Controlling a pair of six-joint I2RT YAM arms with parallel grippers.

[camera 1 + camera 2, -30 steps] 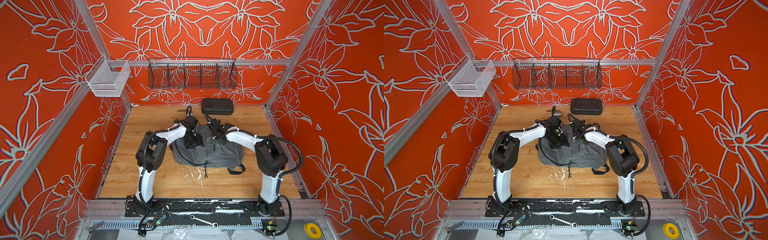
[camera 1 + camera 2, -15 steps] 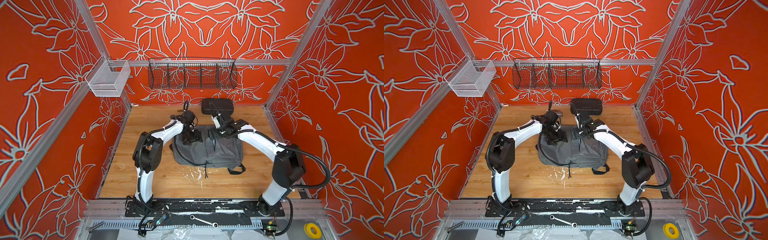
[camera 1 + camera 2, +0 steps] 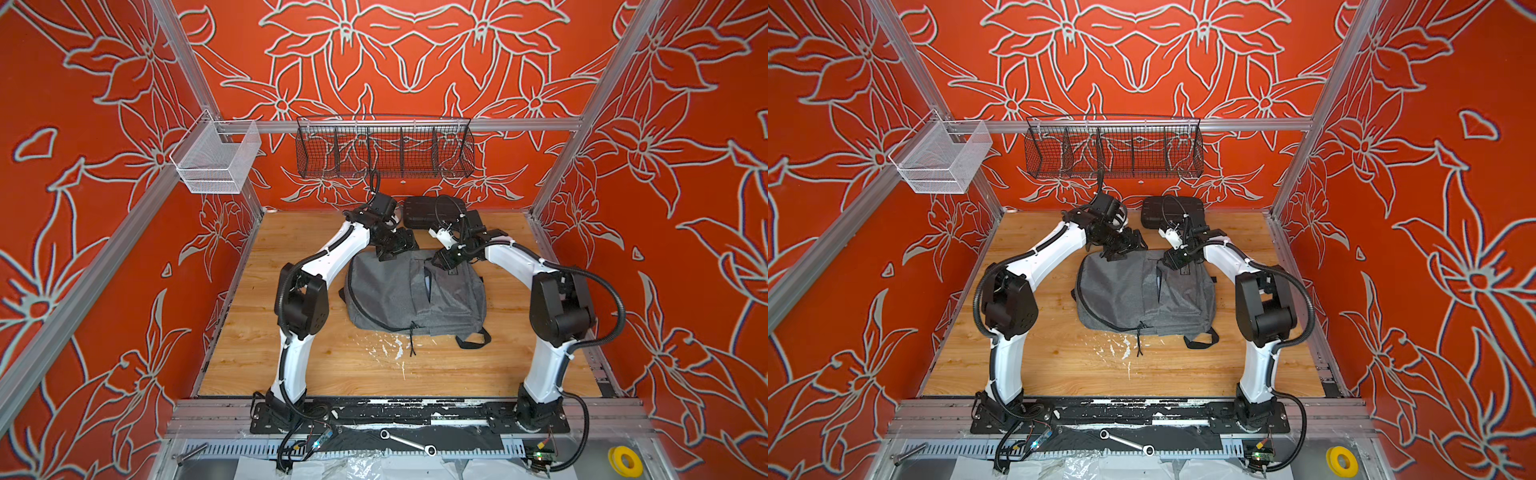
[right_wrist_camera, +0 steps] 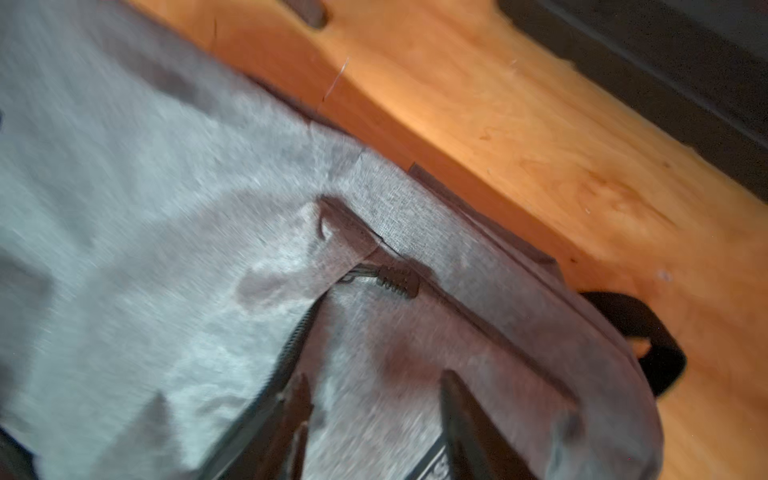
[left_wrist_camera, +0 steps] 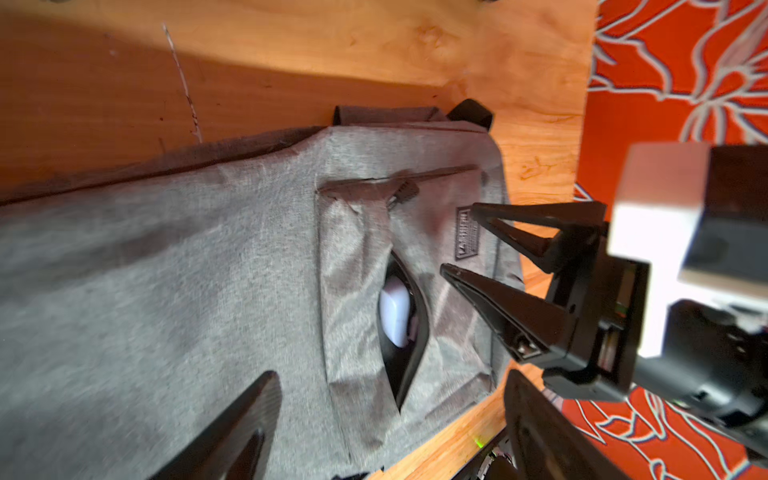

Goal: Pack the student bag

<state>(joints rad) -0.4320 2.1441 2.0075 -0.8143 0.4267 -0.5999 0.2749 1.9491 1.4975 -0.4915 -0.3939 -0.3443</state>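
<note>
Backpack (image 3: 395, 291) lies beneath left end effector (image 5: 390, 374), whose jaws stand wide apart. Right end effector (image 5: 457, 237), jaws also apart, is just beside the unzipped pocket (image 5: 409, 353).

Top views bright and sharp — wrist views blurred, shadow seemingly dimming the student bag (image 4: 166, 187).

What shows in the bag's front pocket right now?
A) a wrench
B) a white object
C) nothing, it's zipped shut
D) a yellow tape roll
B: the left wrist view shows a white object inside the open front pocket of the student bag.
</note>
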